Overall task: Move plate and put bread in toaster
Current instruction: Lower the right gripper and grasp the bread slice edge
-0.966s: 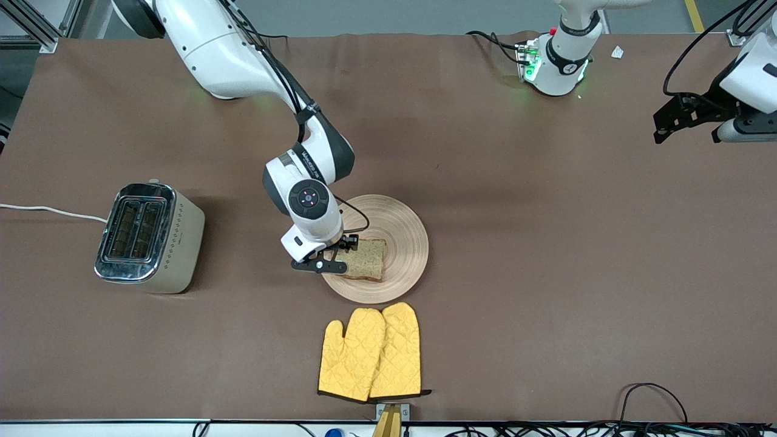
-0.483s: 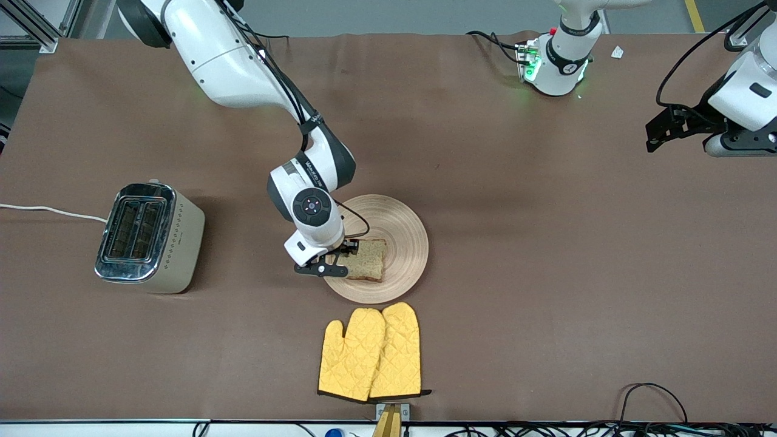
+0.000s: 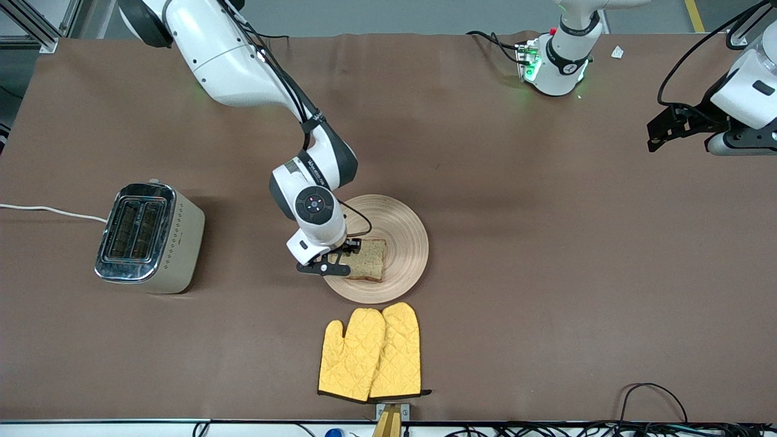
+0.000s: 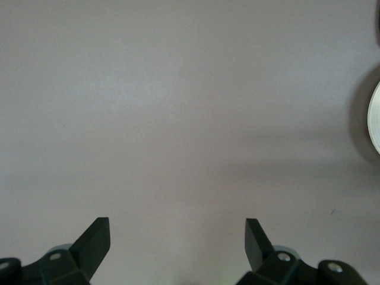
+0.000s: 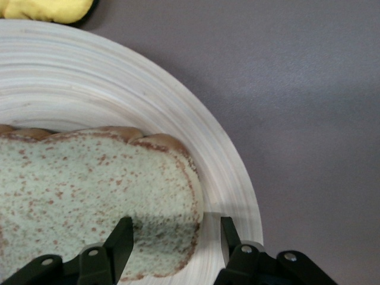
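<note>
My right gripper [image 5: 172, 240] straddles the bread's [image 5: 89, 196] edge on the plate [image 5: 196, 142], fingers spread, not yet pinching. My left gripper [image 4: 178, 240] waits spread over bare counter [image 4: 178, 107].

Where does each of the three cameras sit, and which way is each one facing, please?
Front view: high across the table, facing both arms; shows the toaster and oven mitts.
Left wrist view: above bare table; the open left gripper shows.
Right wrist view: low over the plate; the right gripper straddles the bread edge.
Shared: front and right wrist views both show plate, bread, mitts.
</note>
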Tool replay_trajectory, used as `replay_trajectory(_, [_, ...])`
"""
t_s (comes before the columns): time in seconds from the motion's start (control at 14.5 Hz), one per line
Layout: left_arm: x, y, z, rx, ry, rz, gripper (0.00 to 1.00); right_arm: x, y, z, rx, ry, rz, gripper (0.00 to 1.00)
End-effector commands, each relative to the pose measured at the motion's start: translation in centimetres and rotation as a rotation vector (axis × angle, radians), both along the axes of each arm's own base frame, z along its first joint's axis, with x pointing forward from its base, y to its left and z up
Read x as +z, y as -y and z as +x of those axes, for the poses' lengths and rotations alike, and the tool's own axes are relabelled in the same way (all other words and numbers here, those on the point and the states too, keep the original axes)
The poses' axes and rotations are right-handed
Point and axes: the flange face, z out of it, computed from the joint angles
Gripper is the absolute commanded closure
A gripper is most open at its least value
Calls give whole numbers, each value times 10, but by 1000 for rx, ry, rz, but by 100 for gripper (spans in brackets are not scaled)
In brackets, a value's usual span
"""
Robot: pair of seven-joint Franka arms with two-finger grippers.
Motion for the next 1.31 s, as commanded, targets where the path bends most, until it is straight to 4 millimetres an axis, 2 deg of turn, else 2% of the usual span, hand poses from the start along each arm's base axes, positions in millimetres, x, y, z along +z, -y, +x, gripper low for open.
replay_trajectory(0.0, [4, 2, 0, -10, 0, -11, 0, 1, -6, -2, -12, 14, -11, 34])
replay_trajectory(0.34, [5, 2, 1, -10, 2, -11, 0, 1, -6, -1, -9, 15, -12, 59])
replay_trajectory(0.62, [5, 4, 0, -15, 2, -11, 0, 2, -5, -1, -2, 17, -13, 69])
replay_trajectory(0.97, [5, 3, -1, -13, 0, -10, 0, 0, -6, -1, 9, 24, -27, 97])
replay_trajectory(1.24, [6, 3, -1, -13, 0, -10, 0, -2, -6, 0, 8, 34, -19, 100])
